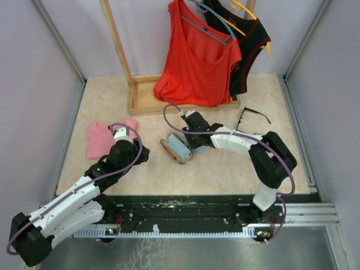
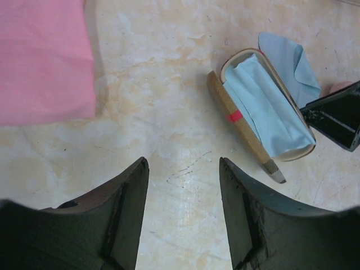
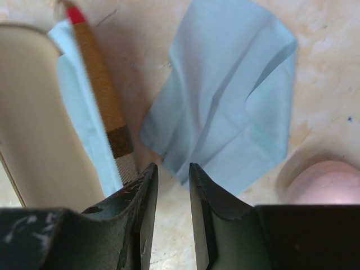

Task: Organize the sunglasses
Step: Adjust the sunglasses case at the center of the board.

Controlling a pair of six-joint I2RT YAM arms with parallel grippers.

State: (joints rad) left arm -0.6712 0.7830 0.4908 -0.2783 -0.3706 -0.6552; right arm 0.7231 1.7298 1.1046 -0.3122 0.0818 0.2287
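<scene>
**Top view.** One pair of sunglasses (image 1: 251,117), black-framed, is seen lying on the table (image 1: 225,169) at the far right, near the right wall and just right of the wooden rack base (image 1: 147,104). Its thin arms appear unfolded; the long axis is too small to be fixed. No second pair is seen. The right gripper (image 1: 189,147) is pointed left at an open case (image 1: 174,149), so the sunglasses lie behind it, far and to the right. The left gripper (image 1: 142,153) is placed left of the case, well apart from them. The right arm is judged the nearer. Bare table is left between case and sunglasses, though the right arm's own forearm lies across part of it. A hanging red top (image 1: 197,62) reaches low near the sunglasses' far-left side.

**Left wrist.** The jaws are seen well parted and empty over bare table. The case, lined with a blue cloth (image 2: 270,107), lies ahead to the right; a pink garment (image 2: 45,56) lies ahead to the left. No sunglasses are in view.

**Right wrist.** The jaws are narrowly parted, with table seen through the gap. The cloth's near corner is found at the tips, and no grip on it is seen. No sunglasses are in view.
</scene>
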